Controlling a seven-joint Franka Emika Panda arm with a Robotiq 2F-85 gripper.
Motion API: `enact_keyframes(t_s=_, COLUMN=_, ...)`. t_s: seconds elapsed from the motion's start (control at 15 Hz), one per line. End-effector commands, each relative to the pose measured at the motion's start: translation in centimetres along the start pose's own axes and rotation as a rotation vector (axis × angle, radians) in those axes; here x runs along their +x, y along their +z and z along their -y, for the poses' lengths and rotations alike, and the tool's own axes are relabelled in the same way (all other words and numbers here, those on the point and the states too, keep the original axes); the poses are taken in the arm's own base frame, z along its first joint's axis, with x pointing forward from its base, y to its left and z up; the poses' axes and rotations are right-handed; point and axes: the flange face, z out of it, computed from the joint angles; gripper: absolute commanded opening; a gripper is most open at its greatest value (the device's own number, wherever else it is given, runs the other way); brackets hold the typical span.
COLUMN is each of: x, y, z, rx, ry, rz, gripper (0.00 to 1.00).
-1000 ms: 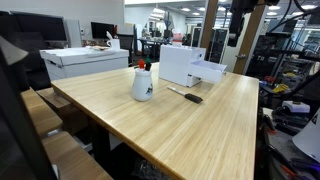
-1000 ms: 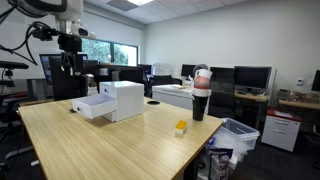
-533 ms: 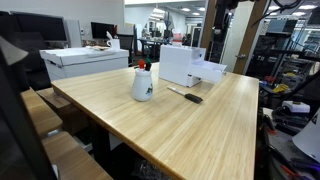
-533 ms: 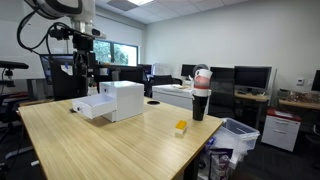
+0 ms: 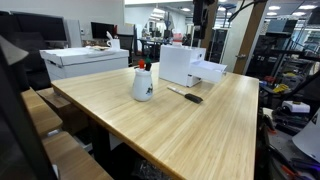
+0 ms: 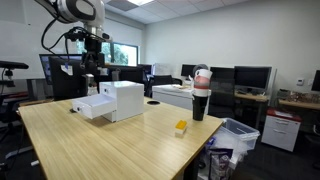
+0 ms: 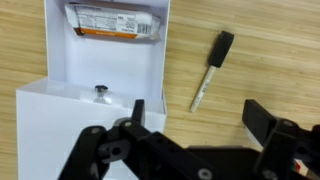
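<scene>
My gripper (image 7: 198, 110) is open, with nothing between its black fingers (image 7: 258, 115). It hangs high above the wooden table (image 7: 270, 50), over a white box (image 7: 70, 110) and its pulled-out drawer (image 7: 110, 65). A snack packet (image 7: 113, 20) lies in the drawer. A white-handled foam brush with a black head (image 7: 210, 68) lies on the table beside the drawer. In both exterior views the gripper (image 5: 204, 27) (image 6: 89, 78) is well above the box (image 5: 180, 64) (image 6: 124, 100), touching nothing. The brush (image 5: 187, 95) lies in front of the box.
A white jug with something red in it stands mid-table. A small yellow object (image 6: 181, 127) and a dark cup with a red and white top (image 6: 201, 96) sit near the table's edge. Office desks, monitors and a large white box (image 5: 85, 60) surround the table.
The arm has swung sideways from beyond the box to above it. The jaws stay open. Nothing on the table has moved.
</scene>
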Motion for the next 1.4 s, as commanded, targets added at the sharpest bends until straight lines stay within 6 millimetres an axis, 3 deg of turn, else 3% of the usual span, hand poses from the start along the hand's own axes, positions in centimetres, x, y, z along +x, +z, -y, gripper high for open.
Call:
enact_keyframes(t_s=0.0, x=1.0, y=-0.1, z=0.7, rx=-0.018, ry=-0.043, rz=-0.011, gripper=1.0)
enact_keyframes(t_s=0.4, x=1.0, y=1.6, z=2.8, rx=-0.036, ry=-0.04, rz=-0.09, gripper=1.0)
enact_keyframes(t_s=1.0, x=-1.2, y=5.9, z=6.3, rx=-0.024, ry=0.048, rz=-0.13, gripper=1.0)
enact_keyframes(t_s=1.13, x=-1.5, y=7.0, z=6.9, rx=-0.025, ry=0.083, rz=-0.149, gripper=1.0)
enact_keyframes(t_s=1.33, x=-1.1, y=8.3, z=6.2, rx=-0.019, ry=0.145, rz=-0.155, gripper=1.0)
